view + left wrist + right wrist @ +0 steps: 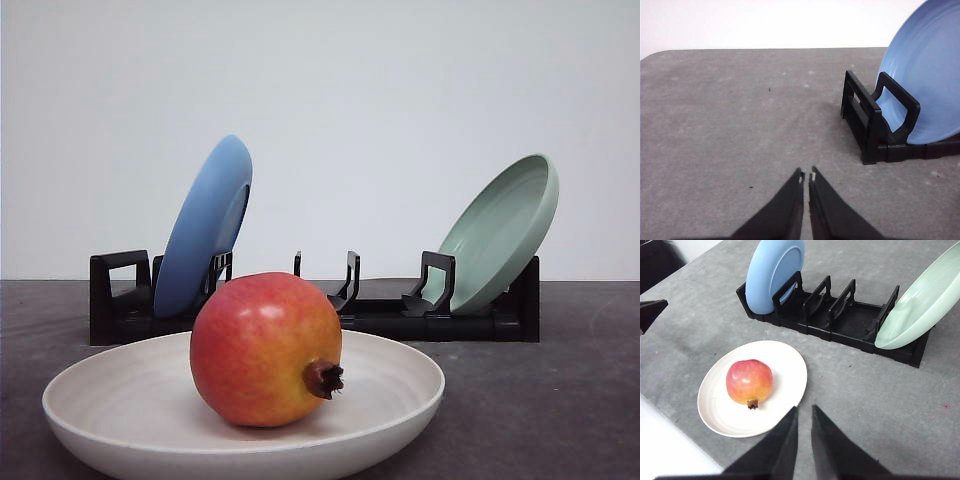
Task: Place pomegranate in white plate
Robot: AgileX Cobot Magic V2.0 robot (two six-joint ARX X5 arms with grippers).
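While the pomegranate (pixel 265 349) sits inside the white plate (pixel 120 400), its dark crown nub points sideways along the plate, and nothing holds it. That plate rests flat on the grey tabletop (pixel 860 385), near a black dish rack (pixel 830 315). A blue plate (pixel 205 225) leans in one end slot of the rack and a pale green plate (pixel 500 230) leans at the other end. Above the tabletop, the right hand (pixel 804 412) hangs with its fingers nearly together, empty. Away by the rack's blue-plate end, the left hand (pixel 806 174) is likewise nearly closed and empty.
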